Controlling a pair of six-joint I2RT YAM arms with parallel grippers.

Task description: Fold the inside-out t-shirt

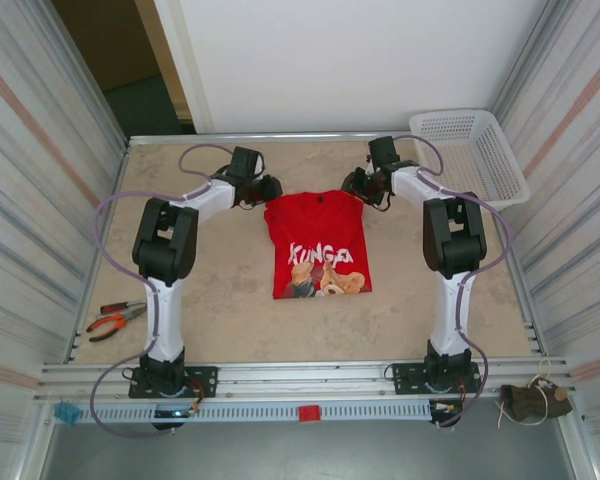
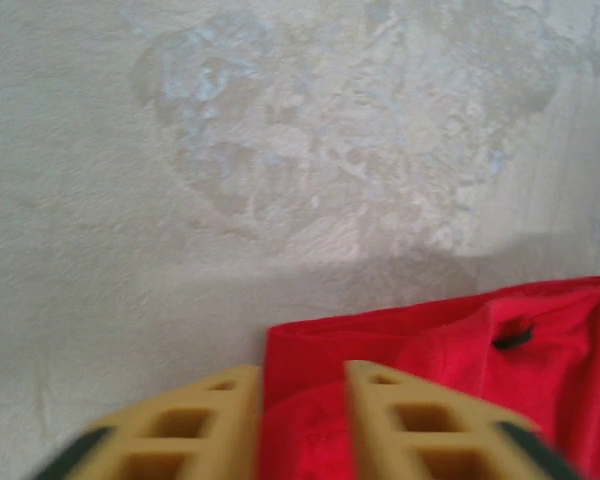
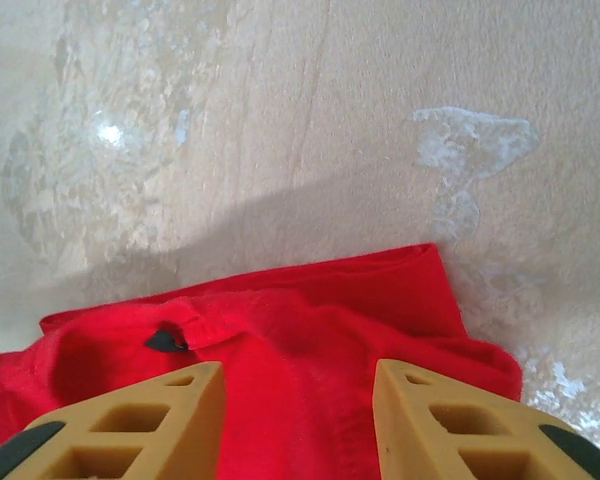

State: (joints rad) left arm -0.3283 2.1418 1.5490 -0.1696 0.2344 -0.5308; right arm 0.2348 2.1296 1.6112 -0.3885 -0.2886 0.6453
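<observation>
We count one pliers (image 1: 115, 320) far left. Two grippers: left gripper (image 2: 300, 390) jaws parted above one t-shirt (image 2: 550, 350), lying flat at centre (print up, lettering blurry to us); right gripper (image 3: 298, 390) jaws parted likewise, finger bases cut off. One basket (image 1: 475, 150) far right.

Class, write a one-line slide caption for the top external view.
With left gripper and right gripper open at its far corners, the red t-shirt lies graphic-up on the table.
</observation>
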